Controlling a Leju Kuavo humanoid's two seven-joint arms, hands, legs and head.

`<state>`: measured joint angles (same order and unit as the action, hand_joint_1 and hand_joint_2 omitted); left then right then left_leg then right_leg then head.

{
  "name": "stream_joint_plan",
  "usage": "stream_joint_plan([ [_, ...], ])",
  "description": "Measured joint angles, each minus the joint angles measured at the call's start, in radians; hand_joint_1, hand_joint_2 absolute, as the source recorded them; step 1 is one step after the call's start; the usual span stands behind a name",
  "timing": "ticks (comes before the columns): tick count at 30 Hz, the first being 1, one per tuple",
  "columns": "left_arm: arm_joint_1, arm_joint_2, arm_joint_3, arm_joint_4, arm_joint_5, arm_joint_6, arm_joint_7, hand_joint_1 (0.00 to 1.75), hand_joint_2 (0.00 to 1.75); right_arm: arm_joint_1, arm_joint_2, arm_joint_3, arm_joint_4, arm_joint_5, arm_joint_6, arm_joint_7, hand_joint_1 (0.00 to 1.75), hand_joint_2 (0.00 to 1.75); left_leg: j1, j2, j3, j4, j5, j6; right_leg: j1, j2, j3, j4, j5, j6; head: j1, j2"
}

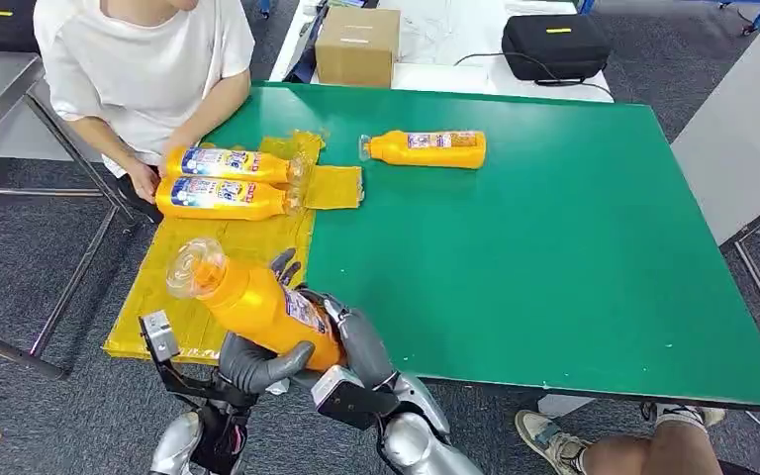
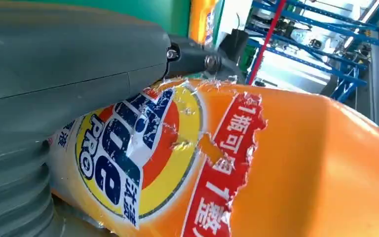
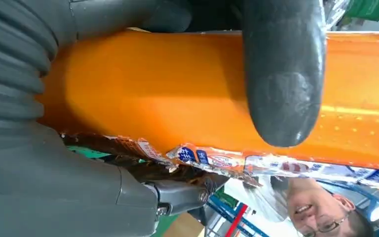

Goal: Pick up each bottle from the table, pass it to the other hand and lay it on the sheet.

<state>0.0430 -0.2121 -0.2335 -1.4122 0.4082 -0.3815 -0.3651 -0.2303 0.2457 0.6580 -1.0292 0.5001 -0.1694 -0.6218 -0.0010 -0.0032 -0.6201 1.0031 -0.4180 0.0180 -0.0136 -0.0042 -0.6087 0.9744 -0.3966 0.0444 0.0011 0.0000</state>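
Both hands grip one orange bottle (image 1: pixel 257 302): left hand (image 1: pixel 257 364) wrapped round its middle, right hand (image 1: pixel 356 341) near its base, over the sheet (image 1: pixel 242 247). Ahead, two bottles (image 1: pixel 223 183) lie on it; another (image 1: pixel 426 148) beyond.

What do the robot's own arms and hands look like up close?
The arms are shiny silver metal with rounded shells and black blocks at the wrists. Each hand has a grey ribbed cover at its base, a thick grey thumb and darker fingers with metal pins at the hinges. The left hand and right hand look alike.
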Motion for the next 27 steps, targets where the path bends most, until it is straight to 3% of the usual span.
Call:
stream_joint_plan([
  [4, 0.000, 0.000, 0.006, -0.002, -0.002, -0.008, -0.002, 1.75, 1.75, -0.002, 0.000, 0.010, 0.017, 0.022, -0.001, 0.017, 0.00, 1.75, 0.000, 0.000, 0.000, 0.000, 0.000, 0.000, 0.000, 0.000, 0.000, 0.000, 0.000, 0.000, 0.000, 0.000],
  [5, 0.000, 0.000, 0.009, -0.005, -0.004, -0.009, -0.002, 1.75, 1.75, -0.002, 0.000, 0.010, 0.021, 0.025, -0.004, 0.021, 0.00, 0.00, 0.000, 0.000, 0.000, 0.000, 0.000, 0.000, 0.000, 0.000, 0.000, 0.000, 0.000, 0.000, 0.000, 0.000],
  [18, -0.001, 0.002, 0.035, -0.005, -0.100, 0.065, 0.025, 1.75, 1.75, -0.002, -0.005, 0.017, 0.040, 0.109, -0.116, 0.074, 0.00, 0.00, 0.000, 0.000, 0.000, 0.000, 0.000, 0.000, 0.000, 0.000, 0.000, 0.000, 0.000, 0.000, 0.000, 0.000],
  [27, -0.002, 0.011, 0.044, -0.005, -0.174, 0.119, 0.008, 1.75, 1.75, 0.002, -0.006, 0.014, 0.045, 0.114, -0.130, 0.080, 0.00, 0.00, 0.000, 0.000, 0.000, 0.000, 0.000, 0.000, 0.000, 0.000, 0.000, 0.000, 0.000, 0.000, 0.000, 0.000],
])
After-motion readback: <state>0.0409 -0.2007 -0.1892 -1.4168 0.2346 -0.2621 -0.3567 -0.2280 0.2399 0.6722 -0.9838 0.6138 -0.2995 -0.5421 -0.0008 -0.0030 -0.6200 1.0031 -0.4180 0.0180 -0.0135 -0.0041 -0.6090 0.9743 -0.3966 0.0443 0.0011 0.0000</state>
